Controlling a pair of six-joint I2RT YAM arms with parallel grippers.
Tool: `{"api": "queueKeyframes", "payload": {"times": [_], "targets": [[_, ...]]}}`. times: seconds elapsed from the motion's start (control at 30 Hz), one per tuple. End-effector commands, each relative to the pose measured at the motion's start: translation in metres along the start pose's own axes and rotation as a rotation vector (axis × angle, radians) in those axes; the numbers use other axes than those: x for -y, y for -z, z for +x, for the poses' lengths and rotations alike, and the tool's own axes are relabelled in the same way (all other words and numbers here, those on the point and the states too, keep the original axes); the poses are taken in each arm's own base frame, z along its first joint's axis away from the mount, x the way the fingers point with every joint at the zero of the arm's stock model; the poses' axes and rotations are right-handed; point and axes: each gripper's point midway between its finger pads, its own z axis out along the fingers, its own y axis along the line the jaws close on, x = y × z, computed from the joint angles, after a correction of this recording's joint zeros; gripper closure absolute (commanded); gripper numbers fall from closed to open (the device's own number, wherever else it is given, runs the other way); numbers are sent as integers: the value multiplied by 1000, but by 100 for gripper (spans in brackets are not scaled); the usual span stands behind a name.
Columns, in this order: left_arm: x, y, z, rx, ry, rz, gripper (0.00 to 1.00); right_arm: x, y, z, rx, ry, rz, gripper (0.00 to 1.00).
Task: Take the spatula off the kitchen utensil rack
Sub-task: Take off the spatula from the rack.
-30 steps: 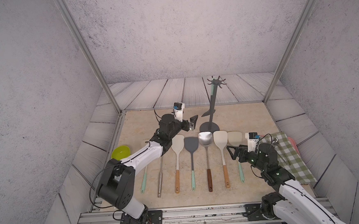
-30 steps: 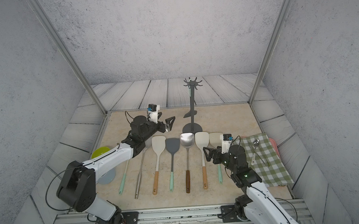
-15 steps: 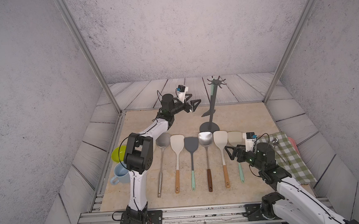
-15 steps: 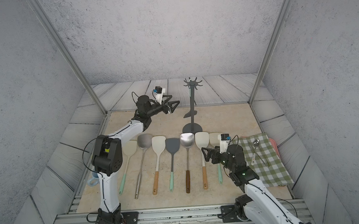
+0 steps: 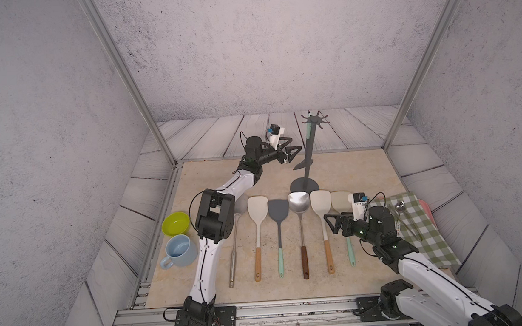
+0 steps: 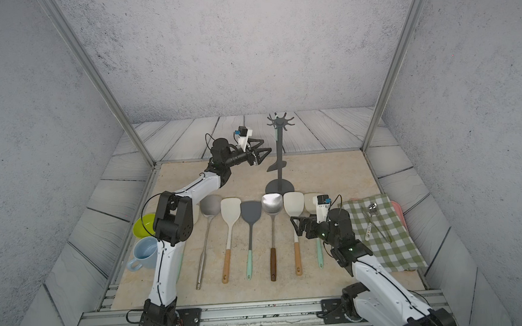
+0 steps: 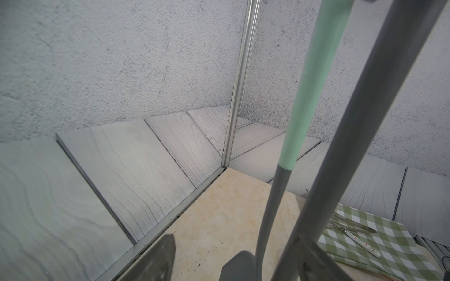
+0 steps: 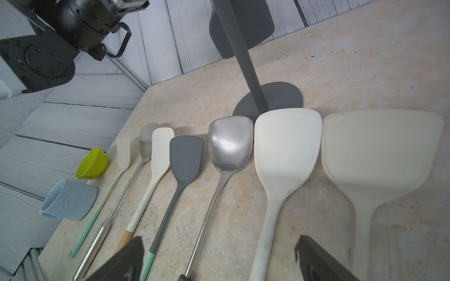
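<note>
The right gripper (image 5: 331, 224) is nearest the front rail. It hovers low over the table (image 5: 356, 170) with its jaws spread wide and nothing between them. It points toward the left across the handle of a cream spatula (image 5: 320, 202).

That spatula is part of a row of utensils (image 5: 277, 214) lying side by side, blades toward the back and handles toward the front, with narrow gaps between them. Close to the table's left edge sits a blue mug (image 5: 181, 254), with a green bowl (image 5: 176, 227) just behind it. Along the right edge, a checked cloth (image 5: 425, 234) carries some cutlery.

The rack (image 5: 313, 188) stands upright just behind the blades of the row. The hanging spatula (image 7: 310, 92) drops from the rack's crown of hooks, close along the pole. Its mint handle is uppermost and its dark blade hangs clear of the table.

The left gripper (image 5: 294, 145) is raised beside the pole on its left side, just above the level of the blade. Its jaws are partly open. In the left wrist view, both the handle and the pole are still ahead of the fingertips (image 7: 158, 260). Neither finger touches them yet.

Bare table lies to the left of the rack, behind it up to the back edge where the grey boards begin, and to its right as far as the cloth. Metal posts rise at both back corners.
</note>
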Motion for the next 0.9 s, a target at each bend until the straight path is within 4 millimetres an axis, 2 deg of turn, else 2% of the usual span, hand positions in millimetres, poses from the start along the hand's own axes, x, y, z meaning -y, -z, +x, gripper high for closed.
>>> {"api": "queueKeyframes", "payload": {"times": [0.0,0.27,0.37,0.43,0.63,0.87], "targets": [[4,-12,3,-9,-22,14,22,-8,1,-9,24,27,-31,1],[11,-35,16,-39,-33,28,24,-9,0,-8,20,21,-39,1],[9,-42,18,-41,-33,25,27,-10,-1,-8,17,15,-41,1],[2,-46,28,-47,-18,18,30,-10,-1,-8,16,14,-44,1],[0,-54,22,-27,-19,29,38,-11,-4,-6,6,5,-56,1],[10,-56,14,-22,-45,50,55,-11,-5,-7,1,4,-59,1]]}}
